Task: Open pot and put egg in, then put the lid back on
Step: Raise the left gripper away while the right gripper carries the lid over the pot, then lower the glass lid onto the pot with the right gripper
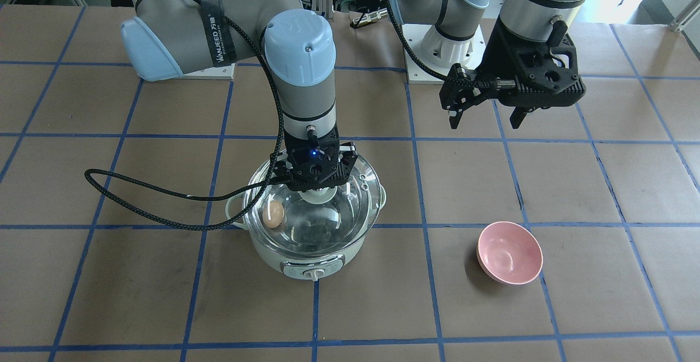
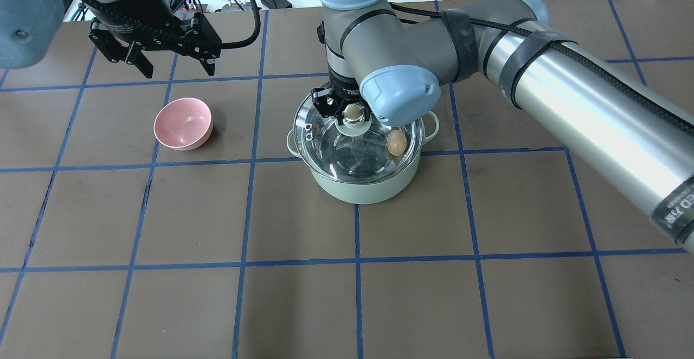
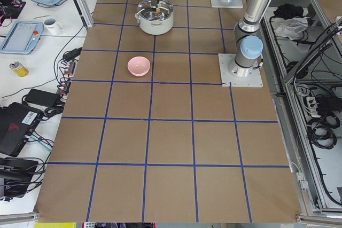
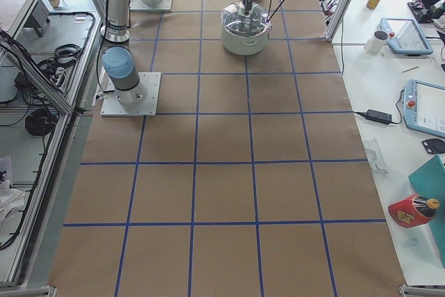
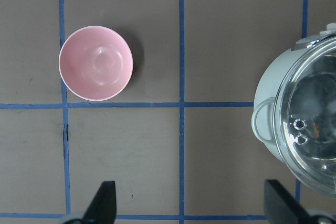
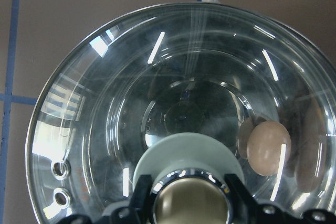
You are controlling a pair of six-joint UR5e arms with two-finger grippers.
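The pale green pot [image 2: 368,188] stands mid-table, its dial facing the far side [image 1: 311,272]. The tan egg [image 2: 396,142] lies inside it against the wall and also shows in the right wrist view [image 6: 268,148]. The clear glass lid [image 2: 339,142] is over the pot's mouth, a little off-centre. I cannot tell whether it rests on the rim. My right gripper [image 2: 352,113] is shut on the lid's cream-gold knob [image 6: 189,203]. My left gripper [image 2: 179,70] is open and empty, raised above the table behind the pink bowl.
A pink bowl [image 2: 182,123] stands to the pot's left, also in the left wrist view [image 5: 95,62]. The right arm's black cable [image 1: 142,187] loops over the table beside the pot. Blue tape lines grid the brown tabletop.
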